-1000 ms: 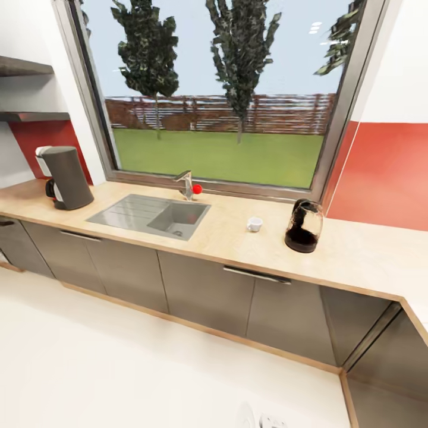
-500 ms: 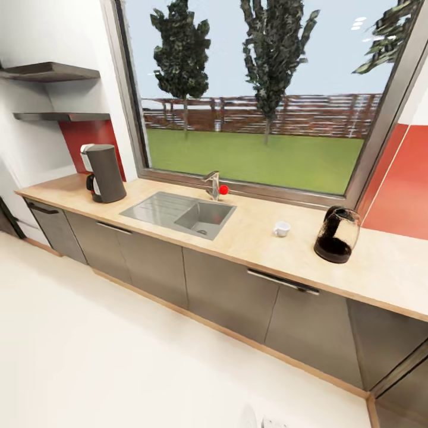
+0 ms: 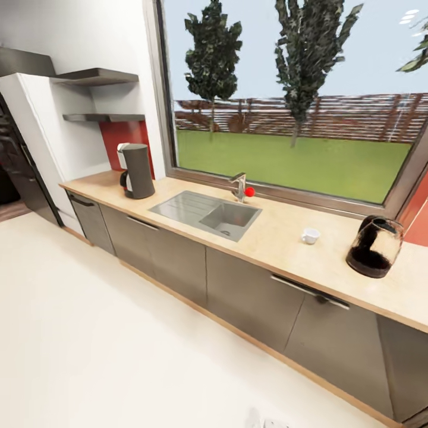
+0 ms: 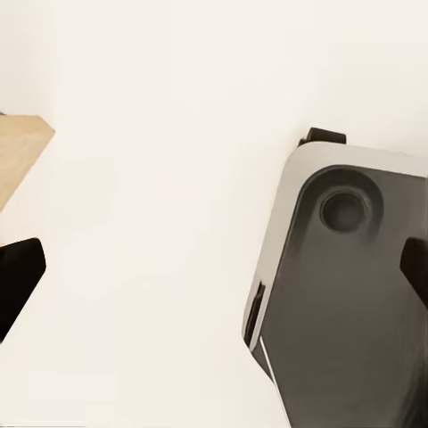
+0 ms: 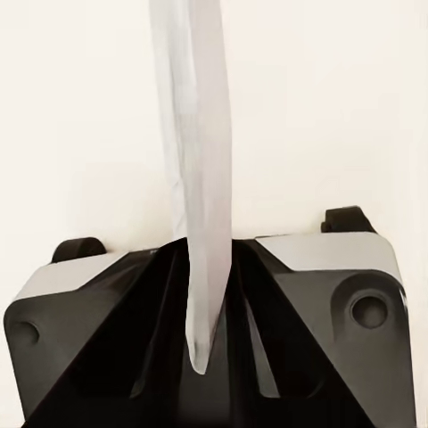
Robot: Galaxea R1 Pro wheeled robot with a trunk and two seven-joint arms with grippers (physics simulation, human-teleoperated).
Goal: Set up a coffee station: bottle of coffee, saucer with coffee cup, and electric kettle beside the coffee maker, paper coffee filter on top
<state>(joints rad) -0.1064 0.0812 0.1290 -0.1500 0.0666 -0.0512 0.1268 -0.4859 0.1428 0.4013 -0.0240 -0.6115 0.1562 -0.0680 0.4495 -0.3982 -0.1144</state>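
The dark grey coffee maker (image 3: 137, 170) stands at the left end of the wooden countertop (image 3: 279, 241), under two wall shelves (image 3: 101, 76). A small white coffee cup (image 3: 310, 236) sits right of the sink. Further right is the glass electric kettle (image 3: 374, 246) with a dark base. In the right wrist view a thin pale sheet, seemingly the paper coffee filter (image 5: 198, 178), is seen edge-on, with my right gripper (image 5: 203, 339) shut on it. My left gripper (image 4: 214, 276) is open and holds nothing, its dark fingertips (image 4: 16, 276) far apart. The bottle of coffee and the saucer are out of view.
A steel sink (image 3: 208, 214) with a faucet (image 3: 240, 187) is set into the counter below a large window. Grey cabinets (image 3: 249, 297) line the front. A tall white panel (image 3: 41, 131) and a dark appliance (image 3: 18, 166) stand at the left. Pale floor (image 3: 119, 345) lies before the counter.
The whole head view has shifted, so the counter and its things sit further right in the picture and the shelves and tall panel have come into view. Nothing on the counter has moved.
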